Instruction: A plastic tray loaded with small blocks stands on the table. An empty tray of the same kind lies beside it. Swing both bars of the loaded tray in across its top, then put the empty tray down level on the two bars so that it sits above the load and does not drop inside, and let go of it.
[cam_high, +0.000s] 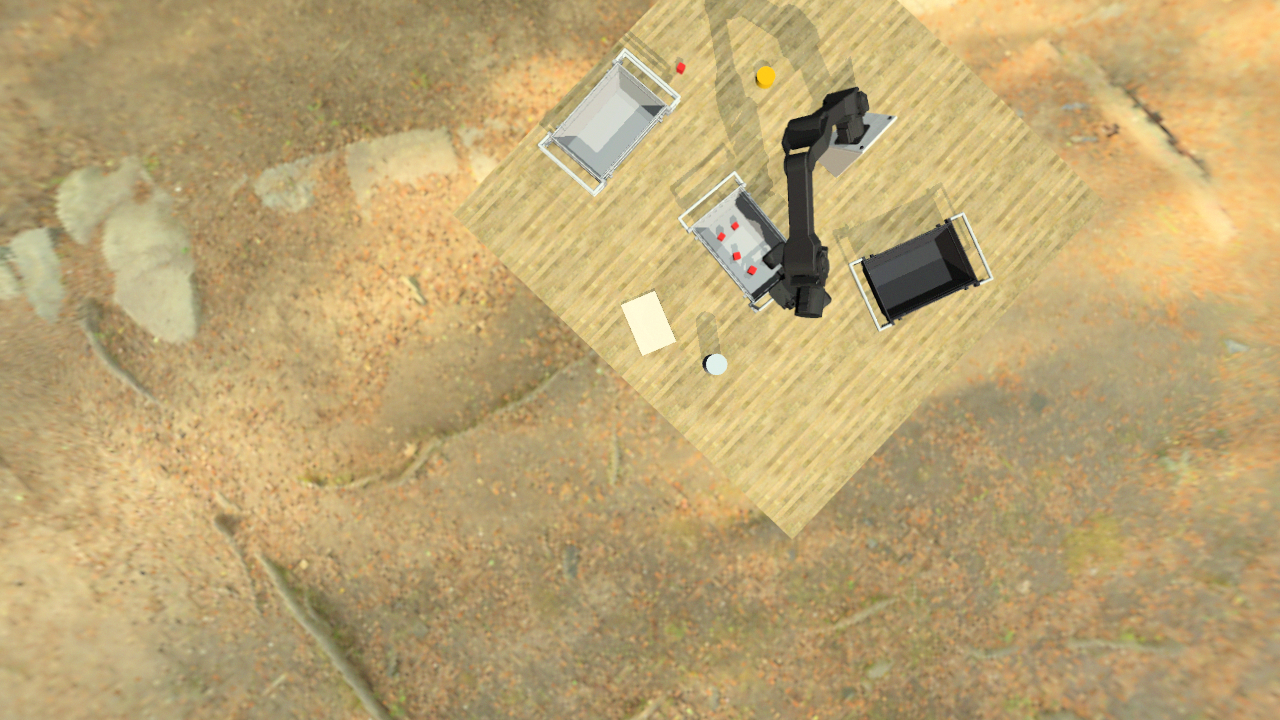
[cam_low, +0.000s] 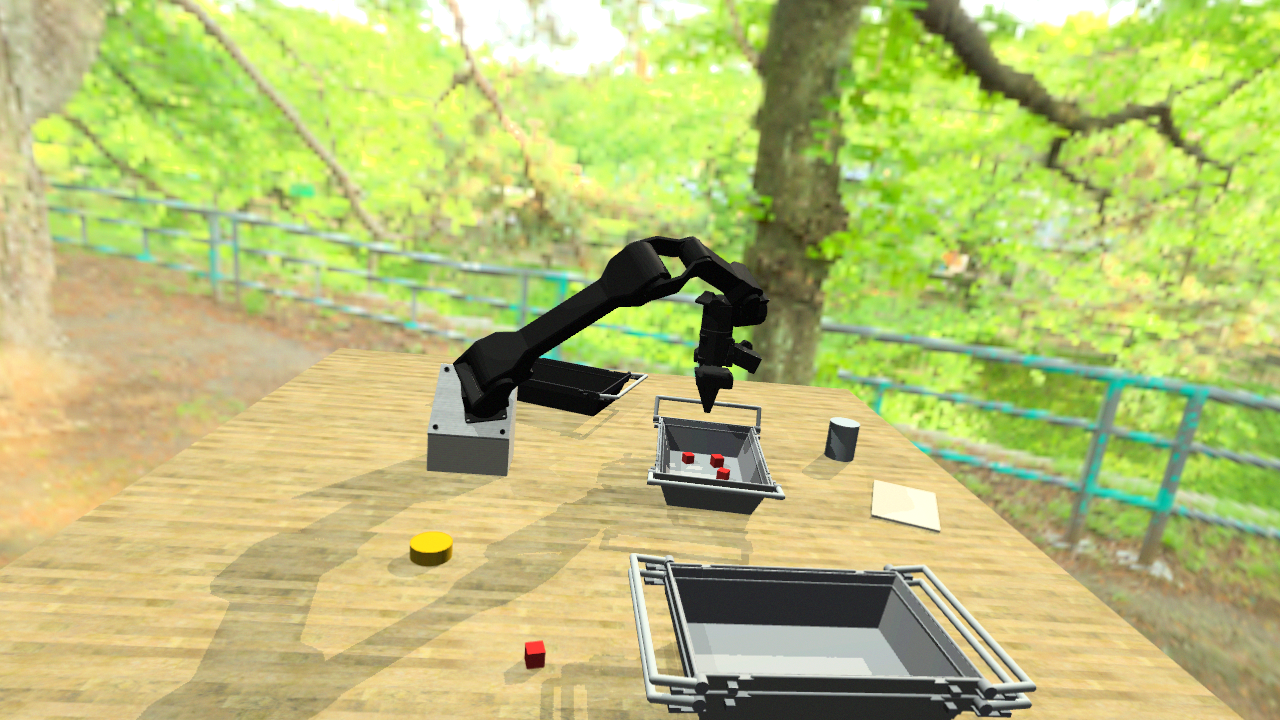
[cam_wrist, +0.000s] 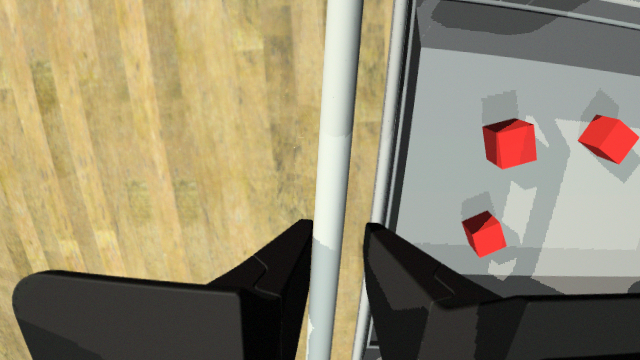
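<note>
The grey loaded tray (cam_high: 753, 240) (cam_low: 713, 497) (cam_wrist: 590, 200) holds several red blocks (cam_high: 736, 256) (cam_low: 716, 460) (cam_wrist: 510, 145). Its near bar (cam_high: 708, 196) (cam_low: 716, 488) is out over the end. Its far bar (cam_low: 680, 400) (cam_wrist: 335, 100) is outside the end and tilted up in the exterior view. My gripper (cam_low: 707, 410) (cam_wrist: 338, 234) is narrowly open, pointing down. The far bar lies between its fingertips, close to the left one, with a gap at the right. In the top view the arm hides the fingertips. An empty grey tray (cam_high: 608, 125) (cam_low: 787, 644) has doubled rims and bars out.
An empty black tray (cam_high: 921, 273) (cam_low: 572, 385) stands beyond the robot base (cam_low: 469, 452). A grey cylinder (cam_high: 716, 364) (cam_low: 841, 440) and a cream card (cam_high: 648, 322) (cam_low: 904, 505) are beside the loaded tray. A yellow disc (cam_high: 765, 77) (cam_low: 430, 548) and one loose red block (cam_high: 681, 68) (cam_low: 534, 654) lie apart.
</note>
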